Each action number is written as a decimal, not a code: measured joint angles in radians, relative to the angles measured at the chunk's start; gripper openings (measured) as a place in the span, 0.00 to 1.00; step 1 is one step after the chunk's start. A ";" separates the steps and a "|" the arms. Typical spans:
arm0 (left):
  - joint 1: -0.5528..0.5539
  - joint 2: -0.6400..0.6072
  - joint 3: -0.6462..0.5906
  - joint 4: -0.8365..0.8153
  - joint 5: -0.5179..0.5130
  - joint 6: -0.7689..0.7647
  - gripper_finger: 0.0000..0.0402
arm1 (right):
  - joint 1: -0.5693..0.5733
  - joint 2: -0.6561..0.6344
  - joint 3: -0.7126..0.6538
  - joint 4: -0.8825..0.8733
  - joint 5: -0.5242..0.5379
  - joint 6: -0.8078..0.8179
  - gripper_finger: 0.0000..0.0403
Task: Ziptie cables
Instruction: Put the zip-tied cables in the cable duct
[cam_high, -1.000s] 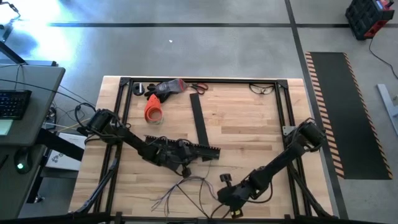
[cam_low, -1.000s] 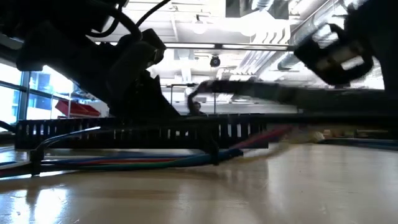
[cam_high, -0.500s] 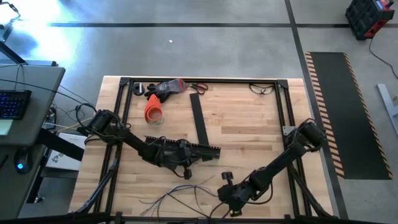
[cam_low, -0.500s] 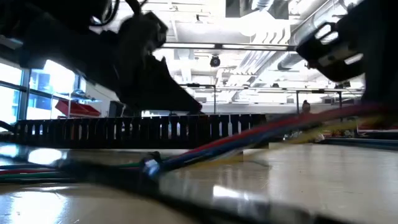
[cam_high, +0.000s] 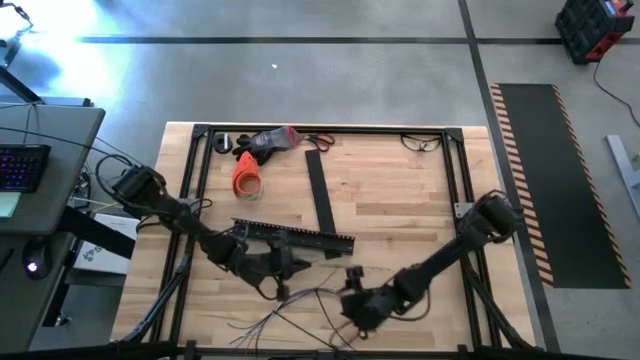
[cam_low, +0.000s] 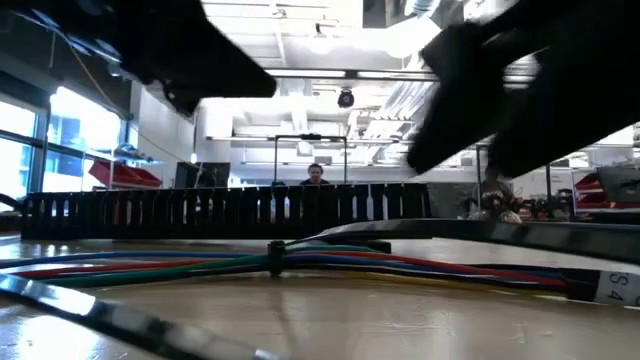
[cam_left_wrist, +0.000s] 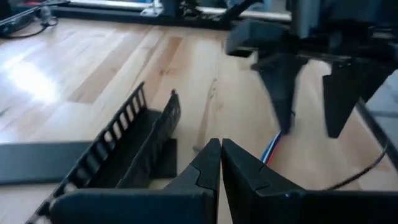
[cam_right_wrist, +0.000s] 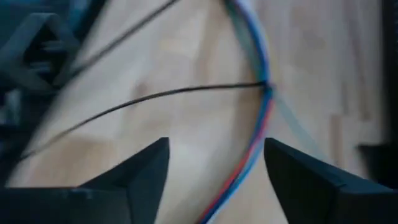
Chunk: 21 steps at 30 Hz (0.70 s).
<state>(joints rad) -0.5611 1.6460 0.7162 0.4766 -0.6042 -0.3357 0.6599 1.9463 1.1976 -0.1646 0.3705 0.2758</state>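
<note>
The cables (cam_high: 300, 305) lie near the table's front edge as a loose bunch of coloured wires with splayed ends. In the low view the cables (cam_low: 330, 262) rest flat on the wood, bound by a dark tie (cam_low: 275, 258). A thin black tail (cam_right_wrist: 155, 96) runs off sideways from the cables (cam_right_wrist: 258, 118). My right gripper (cam_right_wrist: 214, 168) hangs open just above the bunch, a finger to each side, touching nothing; the high view shows my right gripper (cam_high: 348, 298) too. My left gripper (cam_left_wrist: 221, 158) is shut, above and just beyond the bunch, with nothing visible between its fingers.
The black slotted channel (cam_high: 295, 238) lies just beyond my left gripper. A flat black strip (cam_high: 320, 190) sits mid-table. An orange object (cam_high: 245, 175), a hand tool (cam_high: 270, 140), scissors (cam_high: 322, 140) and glasses (cam_high: 422, 142) are along the far edge. A person (cam_low: 315, 178) stands in the room behind.
My right gripper has opened and let go of the cables, and shifted a little toward the table's left and far side. The bunch, held slanting off the table half a second ago, now lies flat. My left gripper has drawn back toward the left and near edge, still shut.
</note>
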 joint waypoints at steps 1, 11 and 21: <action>-0.010 -0.007 0.000 -0.023 -0.015 -0.008 0.00 | -0.019 0.015 0.000 0.025 0.006 -0.025 0.63; -0.064 -0.012 0.000 -0.158 -0.061 -0.121 0.00 | -0.195 0.114 0.000 0.079 -0.111 -0.106 0.67; -0.095 -0.012 0.000 -0.239 -0.161 -0.261 0.00 | -0.198 0.110 0.004 -0.025 -0.211 -0.048 0.21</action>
<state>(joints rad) -0.6563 1.6344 0.7162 0.2380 -0.7652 -0.5969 0.4623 2.0563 1.2018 -0.1893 0.1591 0.2282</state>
